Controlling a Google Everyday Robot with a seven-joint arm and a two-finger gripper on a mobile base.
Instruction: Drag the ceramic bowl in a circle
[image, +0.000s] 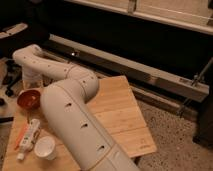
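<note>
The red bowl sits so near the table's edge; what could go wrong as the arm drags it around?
The bowl lies close to the edge of the table, so a wide circle might push it off. The open gripper, just behind it, could slip off the rim. The cup and tube nearby might get knocked.

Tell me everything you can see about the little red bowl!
The ceramic bowl is small, round and shallow, with a shiny orange-red glaze. It stands upright, mouth up, and nothing shows inside it. It sits on the wooden table near the far left corner, apart from the white cup, which is closer to the camera. The gripper hangs open just behind the bowl's far rim; whether it touches the rim cannot be told.
</note>
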